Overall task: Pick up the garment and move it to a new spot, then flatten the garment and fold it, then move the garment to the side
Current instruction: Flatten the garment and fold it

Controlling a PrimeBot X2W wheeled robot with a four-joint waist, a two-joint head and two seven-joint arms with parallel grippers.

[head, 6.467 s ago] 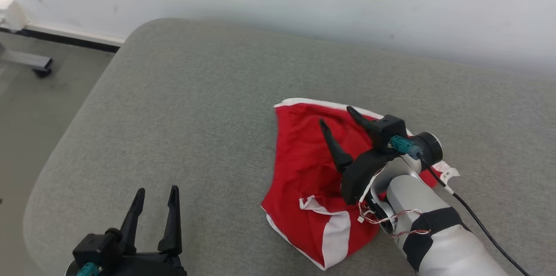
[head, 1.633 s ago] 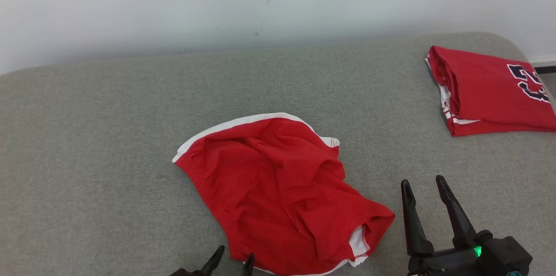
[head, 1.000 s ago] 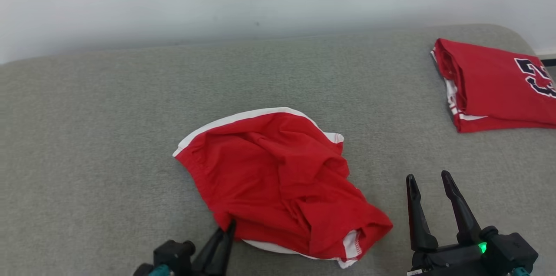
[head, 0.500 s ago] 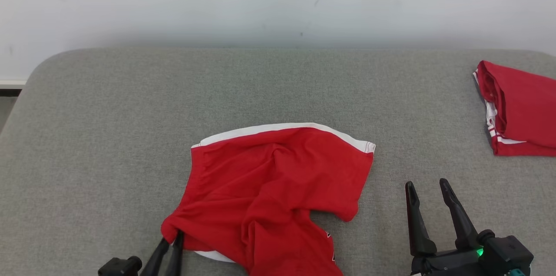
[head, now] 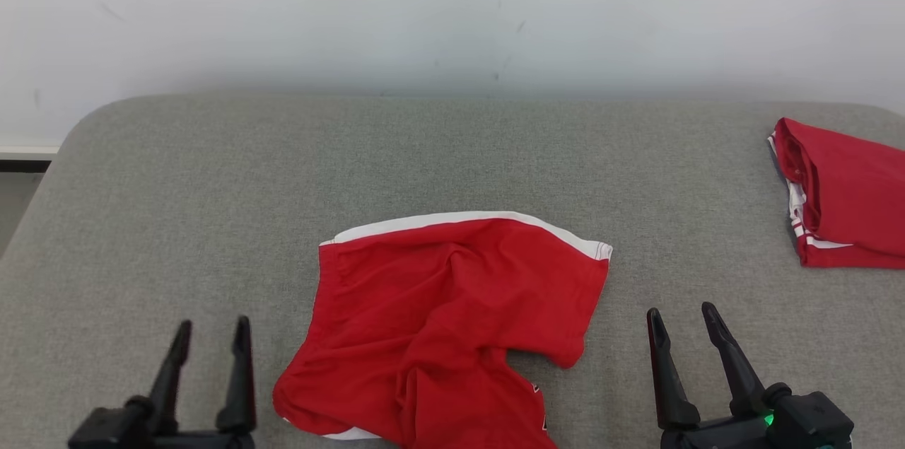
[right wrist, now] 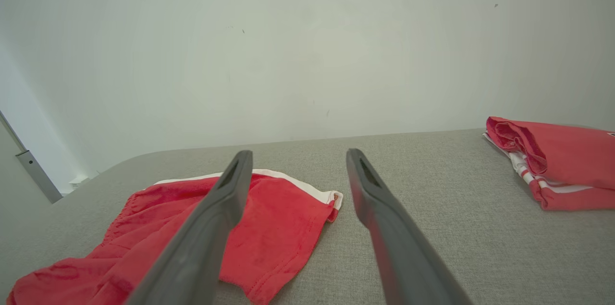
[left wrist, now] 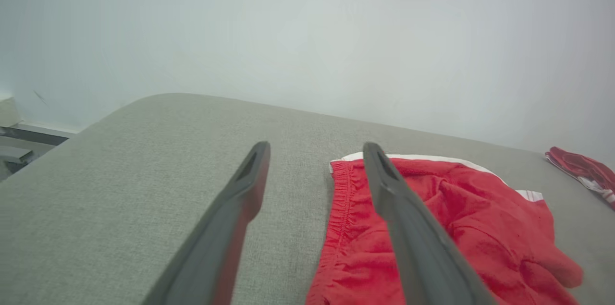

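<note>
A plain, bare indoor room is shown, its kind not told further: a scuffed white wall (head: 452, 10) is seen beyond the jaws, and a grey fabric-covered worktop (head: 212, 173) beneath them.

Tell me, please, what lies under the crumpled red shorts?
The red shorts lie on the grey cushion, whose fabric shows beside them. Anything beneath their rumpled middle is covered by the cloth and cannot be seen.

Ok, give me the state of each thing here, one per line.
Red shorts: rumpled, lying loose on the cushion, not yet flat or folded.
Other red shorts: folded, at the cushion's right end.
Left gripper: open, empty, just left of the shorts.
Right gripper: open, empty, right of the shorts.
</note>
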